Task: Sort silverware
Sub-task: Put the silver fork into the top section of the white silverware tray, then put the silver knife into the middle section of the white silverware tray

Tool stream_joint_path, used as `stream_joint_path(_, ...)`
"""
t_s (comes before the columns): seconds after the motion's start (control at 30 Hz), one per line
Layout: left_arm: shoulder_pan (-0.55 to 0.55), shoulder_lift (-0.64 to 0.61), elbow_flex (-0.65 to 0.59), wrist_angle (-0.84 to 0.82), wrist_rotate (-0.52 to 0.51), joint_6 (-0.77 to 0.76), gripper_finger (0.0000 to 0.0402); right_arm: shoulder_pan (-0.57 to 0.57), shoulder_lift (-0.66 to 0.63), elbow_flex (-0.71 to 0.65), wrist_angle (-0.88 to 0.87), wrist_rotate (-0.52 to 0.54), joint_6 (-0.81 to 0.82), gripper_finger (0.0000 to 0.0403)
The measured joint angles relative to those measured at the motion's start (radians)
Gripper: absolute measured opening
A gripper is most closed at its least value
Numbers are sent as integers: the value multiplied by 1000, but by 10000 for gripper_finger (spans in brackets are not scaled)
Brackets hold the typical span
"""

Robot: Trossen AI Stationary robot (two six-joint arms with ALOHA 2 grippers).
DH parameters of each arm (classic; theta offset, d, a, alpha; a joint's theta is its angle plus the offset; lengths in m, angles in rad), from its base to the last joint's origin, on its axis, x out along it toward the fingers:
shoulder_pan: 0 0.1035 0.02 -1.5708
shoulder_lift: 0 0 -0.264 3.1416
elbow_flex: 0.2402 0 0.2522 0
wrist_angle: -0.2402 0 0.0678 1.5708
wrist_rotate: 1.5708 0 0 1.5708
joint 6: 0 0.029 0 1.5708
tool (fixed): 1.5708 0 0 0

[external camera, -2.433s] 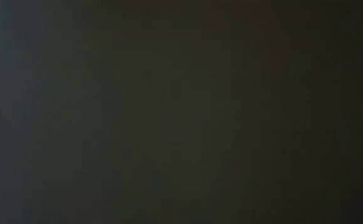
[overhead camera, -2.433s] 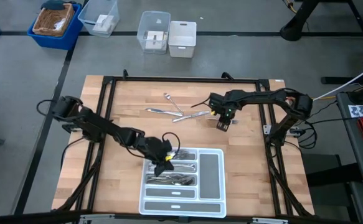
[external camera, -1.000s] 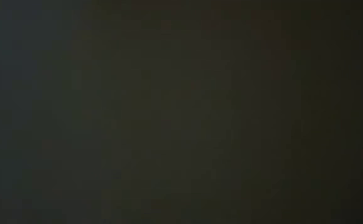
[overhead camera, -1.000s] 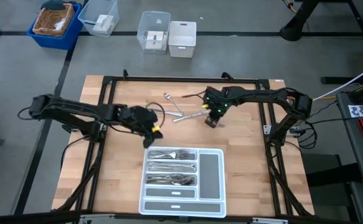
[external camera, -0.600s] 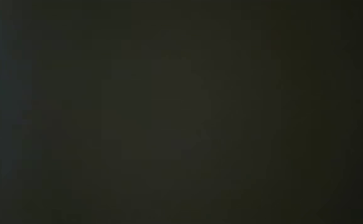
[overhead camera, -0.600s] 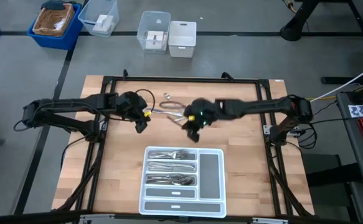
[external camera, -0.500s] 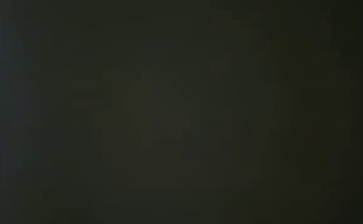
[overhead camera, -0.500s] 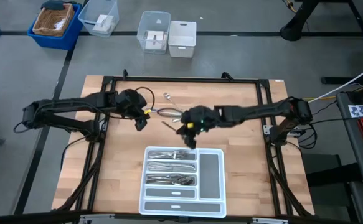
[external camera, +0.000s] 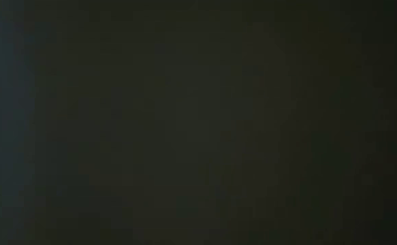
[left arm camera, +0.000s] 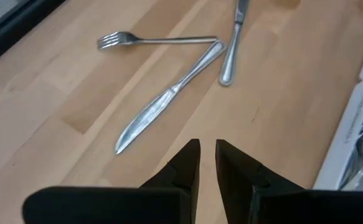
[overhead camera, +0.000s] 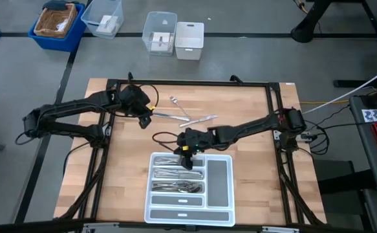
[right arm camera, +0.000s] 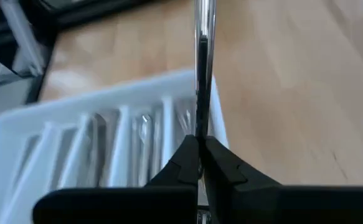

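Observation:
Three loose pieces of silverware lie flat on the wood at the far middle: a fork (left arm camera: 156, 40), a knife (left arm camera: 169, 99) and a third handle (left arm camera: 231, 43). My left gripper (overhead camera: 145, 120) hovers just left of them, its fingers (left arm camera: 190, 165) slightly apart with nothing between. My right gripper (overhead camera: 187, 157) is over the far end of the white tray (overhead camera: 232, 194), shut on a slim silver piece (right arm camera: 202, 62). Several forks and spoons (overhead camera: 175, 175) lie in the tray's compartments. The low view is dark. My right gripper pinches the slim silver piece (right arm camera: 200, 127) between its two fingertips. The piece shows edge-on and runs straight out ahead, in line with the fingers, past the tray's rim (right arm camera: 169, 81). Which end is held cannot be told. It looks lifted clear of tray and wood.
A black frame (overhead camera: 110, 84) rims the table. Beyond the far edge stand a blue basket (overhead camera: 57, 24) and clear bins (overhead camera: 160, 32). The tray's long right compartment (overhead camera: 219, 176) holds nothing. Bare wood lies left and right of the tray.
My right gripper, shut on the silver piece, has carried it from the far middle toward the left and near edge, to above the tray's far end. My left gripper has moved away from the tray toward the far-left, up beside the loose silverware.

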Motion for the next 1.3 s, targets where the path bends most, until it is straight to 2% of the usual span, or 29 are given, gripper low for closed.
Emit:
stream_joint_path(0.5, 49, 0, 0, 1, 1, 55, 40, -2, 75, 2, -49, -26, 5, 14)
stream_joint_path(0.87, 61, 0, 0, 8, 0, 84, 40, -2, 75, 1, -52, -52, -4, 97)
stream_joint_path(1.07, 61, 6, 0, 22, 0, 84, 40, -4, 75, 39, -53, -52, -4, 106)
stream_joint_path(1.2, 62, 44, 0, 97, 0, 86, 40, -22, 66, 131, -169, -53, -13, 104)
stream_joint_path(1.3, 61, 105, 0, 183, 0, 108, 40, -56, 66, 253, -391, -53, -62, 104)
